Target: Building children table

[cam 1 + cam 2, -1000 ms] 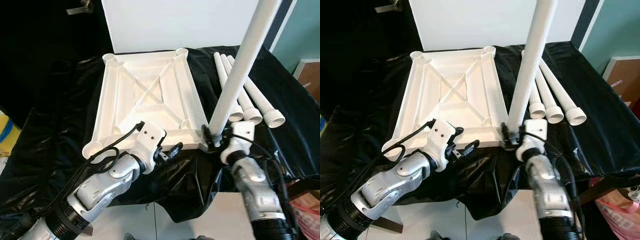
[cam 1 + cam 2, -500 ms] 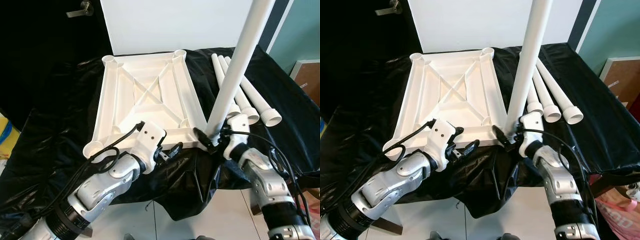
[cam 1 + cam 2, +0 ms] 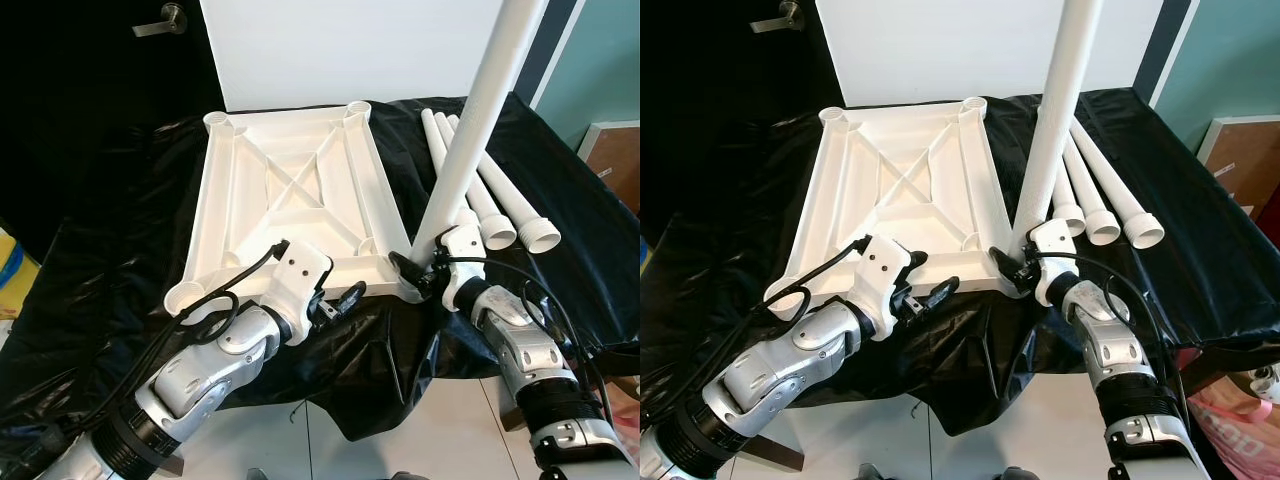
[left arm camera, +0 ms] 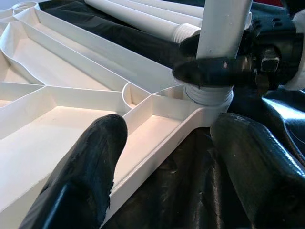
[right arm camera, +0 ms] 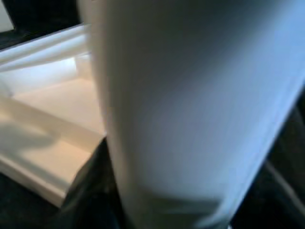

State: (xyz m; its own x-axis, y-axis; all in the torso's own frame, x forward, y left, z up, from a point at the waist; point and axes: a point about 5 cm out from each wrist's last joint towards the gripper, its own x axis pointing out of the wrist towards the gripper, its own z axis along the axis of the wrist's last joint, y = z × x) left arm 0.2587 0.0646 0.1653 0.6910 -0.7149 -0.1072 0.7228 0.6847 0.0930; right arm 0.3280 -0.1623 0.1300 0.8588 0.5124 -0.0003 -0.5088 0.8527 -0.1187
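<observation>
White moulded plastic makes up the upside-down children's tabletop (image 3: 290, 200), a ribbed rectangular panel lying on the black plastic sheeting (image 3: 120, 260) that covers the counter, its four round corner sockets facing up. A long white plastic table leg (image 3: 470, 140) stands in the near right corner socket, tilted slightly toward the right. The right claw (image 3: 418, 275) is pinching this leg just above its threaded foot, where the left wrist view shows a black finger (image 4: 214, 71) wrapped around the tube right over the socket. The left claw (image 3: 335, 303) sits at the near edge of the tabletop with its fingers spread, one over the rim and one outside it, gripping nothing.

Three more white plastic legs (image 3: 500, 205) lie side by side on the sheeting to the right of the tabletop, near it but apart.

Judging by its look, the leg is a hollow, light, stiff tube with a smooth surface that could slip in a turning grip, so a hold low down near the thread seems the best place to twist it home without the long upper end levering it out of line. The tabletop also looks light and could slide on the slick sheeting, so bracing its near rim with the left claw would probably help.
</observation>
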